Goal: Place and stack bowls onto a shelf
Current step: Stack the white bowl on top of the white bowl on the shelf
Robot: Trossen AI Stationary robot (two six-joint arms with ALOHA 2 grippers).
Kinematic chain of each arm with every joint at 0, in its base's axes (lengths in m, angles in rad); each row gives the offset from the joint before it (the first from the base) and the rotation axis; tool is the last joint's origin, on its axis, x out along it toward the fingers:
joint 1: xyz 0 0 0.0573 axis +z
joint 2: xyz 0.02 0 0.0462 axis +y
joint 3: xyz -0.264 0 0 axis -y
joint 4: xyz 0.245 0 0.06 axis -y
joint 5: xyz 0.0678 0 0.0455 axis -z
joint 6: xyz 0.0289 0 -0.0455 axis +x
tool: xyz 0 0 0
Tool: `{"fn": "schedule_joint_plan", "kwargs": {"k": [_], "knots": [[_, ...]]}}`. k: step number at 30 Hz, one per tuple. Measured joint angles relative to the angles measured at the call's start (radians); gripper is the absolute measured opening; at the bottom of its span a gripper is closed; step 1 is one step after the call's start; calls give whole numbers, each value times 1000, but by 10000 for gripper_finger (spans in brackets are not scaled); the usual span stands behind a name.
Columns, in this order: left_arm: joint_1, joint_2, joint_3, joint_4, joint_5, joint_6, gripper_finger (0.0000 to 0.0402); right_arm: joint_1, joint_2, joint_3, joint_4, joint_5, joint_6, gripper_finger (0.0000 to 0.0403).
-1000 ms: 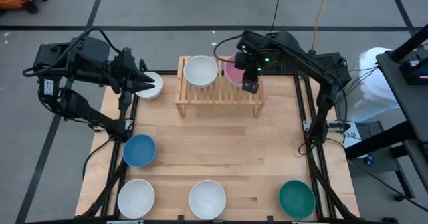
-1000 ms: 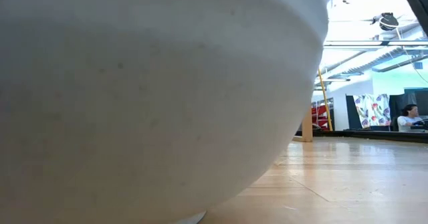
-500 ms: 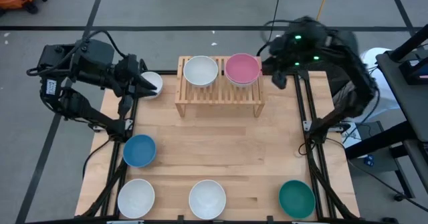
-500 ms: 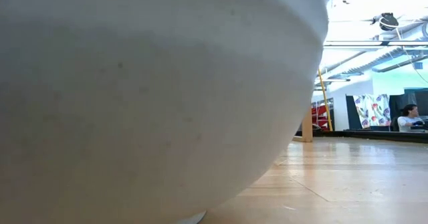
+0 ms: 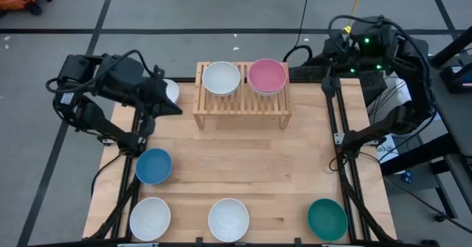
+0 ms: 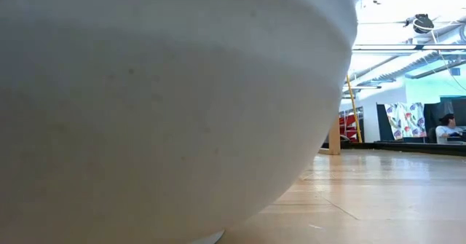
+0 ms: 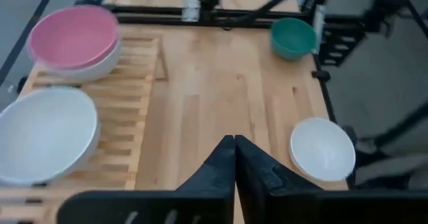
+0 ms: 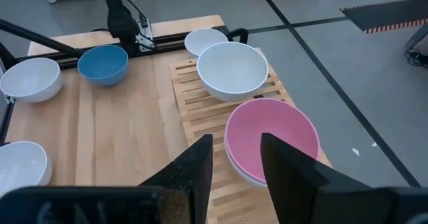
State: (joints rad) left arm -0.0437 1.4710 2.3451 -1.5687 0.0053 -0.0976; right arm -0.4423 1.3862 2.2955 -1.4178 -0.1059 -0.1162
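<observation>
The light-wood shelf (image 5: 242, 99) stands at the table's far middle. A white bowl (image 5: 221, 78) sits on the left half of its slatted top. A pink bowl (image 5: 267, 75) sits nested in a white bowl (image 8: 241, 174) on the right half. My left gripper (image 5: 177, 108) is shut and empty, just left of the shelf; it also shows in the left wrist view (image 7: 234, 140). Another white bowl (image 5: 170, 90) stands behind it on the table. My right gripper (image 5: 304, 64) is open and empty, right of the pink bowl; it also shows in the right wrist view (image 8: 235, 140).
A blue bowl (image 5: 153, 166) stands at the table's left. Two white bowls (image 5: 150, 217) (image 5: 228, 219) and a dark green bowl (image 5: 327, 219) stand along the near edge. One white bowl fills most of the low view (image 6: 160, 105). Bare tabletop (image 5: 243, 166) lies in the middle.
My right gripper has drawn back from over the pink bowl toward the table's far right corner, leaving the pink bowl on the shelf. My left gripper has swung from the far-left white bowl toward the right and near side, closer to the shelf.
</observation>
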Motion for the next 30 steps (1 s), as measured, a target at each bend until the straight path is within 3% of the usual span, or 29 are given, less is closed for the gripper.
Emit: {"fn": "schedule_joint_plan", "kwargs": {"k": [3, 9, 15, 23, 30], "knots": [[0, 3, 0, 0, -27, -71, 14, 0, -2, 0, 0, 0, 0, 121], [21, 2, 0, -1, -36, -231, 72, 0, -2, 0, 0, 0, 0, 121], [-7, 25, -22, -1, -33, -223, 96, 0, -2, 0, 0, 0, -1, 121], [-132, 56, -261, 13, -31, -157, 97, 0, -2, 0, 0, 0, -8, 121], [-231, 70, -531, 174, -29, -405, 97, 0, -3, 0, 0, 0, 5, 121]]}}
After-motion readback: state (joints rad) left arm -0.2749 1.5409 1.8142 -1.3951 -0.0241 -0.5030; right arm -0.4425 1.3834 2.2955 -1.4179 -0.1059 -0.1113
